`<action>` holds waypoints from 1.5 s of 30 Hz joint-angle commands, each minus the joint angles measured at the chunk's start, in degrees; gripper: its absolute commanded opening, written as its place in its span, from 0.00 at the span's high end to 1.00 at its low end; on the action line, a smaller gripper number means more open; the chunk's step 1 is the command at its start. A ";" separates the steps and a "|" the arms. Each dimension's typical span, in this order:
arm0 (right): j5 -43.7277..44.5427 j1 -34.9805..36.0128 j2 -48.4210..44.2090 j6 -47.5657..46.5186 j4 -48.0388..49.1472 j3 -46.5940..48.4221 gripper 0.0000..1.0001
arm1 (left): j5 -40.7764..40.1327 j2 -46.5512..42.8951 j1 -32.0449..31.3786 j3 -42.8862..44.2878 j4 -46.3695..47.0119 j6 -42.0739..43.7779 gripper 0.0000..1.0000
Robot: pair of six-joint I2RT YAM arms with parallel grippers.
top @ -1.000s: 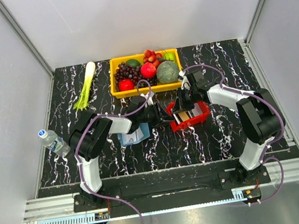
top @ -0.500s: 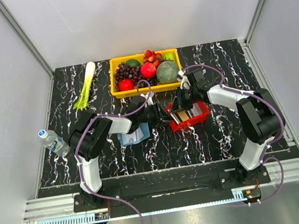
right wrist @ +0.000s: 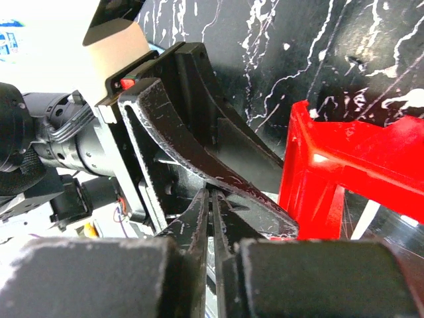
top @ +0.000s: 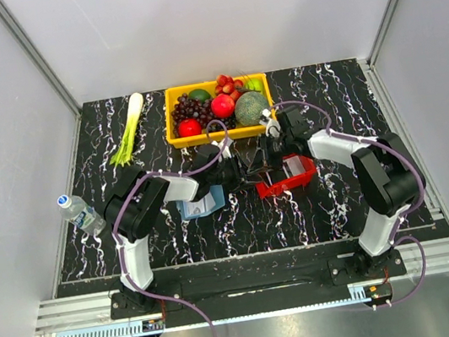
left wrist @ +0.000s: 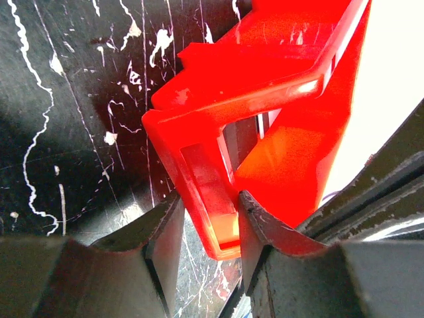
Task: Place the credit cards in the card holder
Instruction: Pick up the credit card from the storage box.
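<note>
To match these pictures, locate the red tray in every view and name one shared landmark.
Top external: red tray mid-table, slightly right of centre.
Left wrist: red tray fills the upper right, its wall pinched by the left gripper.
Right wrist: red tray at the right edge.
Shared landmark: the black, white-veined tabletop.
</note>
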 commanded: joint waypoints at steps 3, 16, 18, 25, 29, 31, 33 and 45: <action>14.00 -0.26 -7.38 0.08 -2.57 -1.63 0.74 | -1.67 -0.64 -0.51 1.11 1.93 1.96 0.70; 30.90 -0.80 -0.89 -9.06 -18.58 4.96 0.37 | -2.02 -1.70 -0.51 0.06 2.28 2.14 0.71; 32.92 0.69 0.43 -9.15 -19.02 5.84 0.31 | -2.11 -1.96 -0.51 -0.64 2.71 1.78 0.71; 46.29 4.92 5.53 -7.31 -21.83 8.22 0.28 | -1.41 -3.10 -0.51 -2.40 4.03 1.34 0.71; 51.29 5.18 6.76 -6.34 -22.97 7.17 0.28 | -0.44 -3.10 -0.51 -3.37 5.61 0.73 0.71; 52.62 5.27 6.85 -5.90 -24.03 6.64 0.29 | 0.00 -2.93 -0.51 -3.98 6.58 0.29 0.71; 50.00 5.36 6.76 -6.69 -22.54 5.33 0.33 | 0.53 -2.93 -0.51 -4.86 7.63 0.03 0.71; 48.05 6.33 4.40 -5.72 -21.57 5.41 0.76 | 2.37 -2.22 -0.33 -5.48 10.62 -1.38 0.71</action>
